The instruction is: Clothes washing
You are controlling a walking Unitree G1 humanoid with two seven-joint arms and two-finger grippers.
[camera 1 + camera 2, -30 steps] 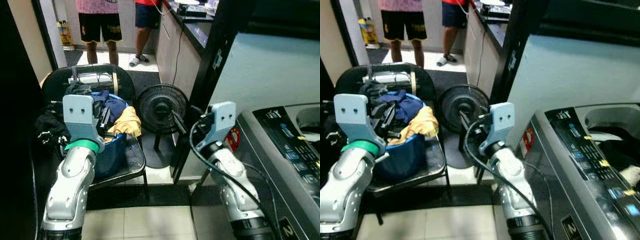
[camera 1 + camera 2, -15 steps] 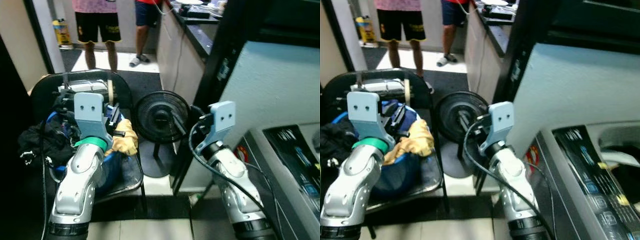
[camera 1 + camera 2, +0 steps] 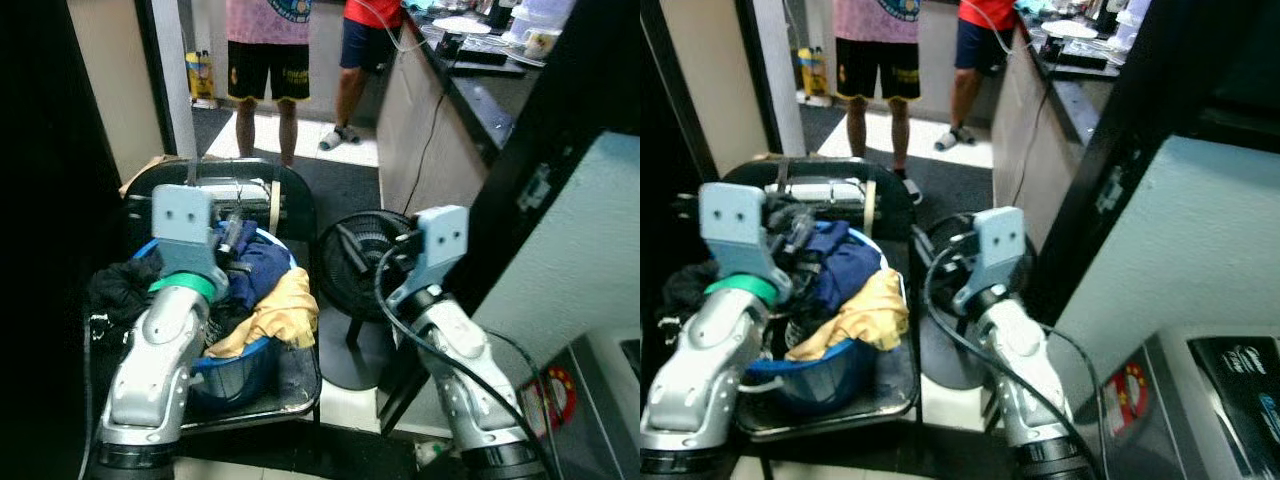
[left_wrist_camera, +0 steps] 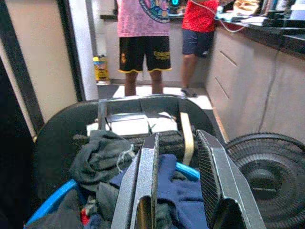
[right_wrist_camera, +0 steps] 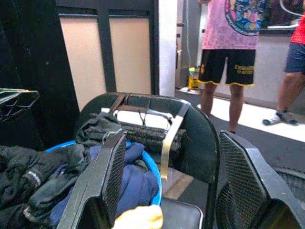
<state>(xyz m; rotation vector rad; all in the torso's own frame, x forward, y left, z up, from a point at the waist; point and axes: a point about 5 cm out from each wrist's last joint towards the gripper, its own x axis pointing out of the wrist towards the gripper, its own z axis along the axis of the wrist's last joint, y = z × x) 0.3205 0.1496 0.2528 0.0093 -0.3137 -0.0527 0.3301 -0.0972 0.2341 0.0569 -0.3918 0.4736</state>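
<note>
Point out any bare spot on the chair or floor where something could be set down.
The chair seat has a bare strip along its front right edge, beside the blue basket. The basket is heaped with clothes, and more dark clothes drape its left side. The fan crowds the dark floor right of the chair. Light floor tiles lie open behind, near two people standing.

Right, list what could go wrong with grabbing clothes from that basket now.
The yellow garment droops over the blue basket rim and could slip off when the left gripper pulls a piece out. The floor fan stands close beside the chair, near the right gripper, so a swing might knock it.
</note>
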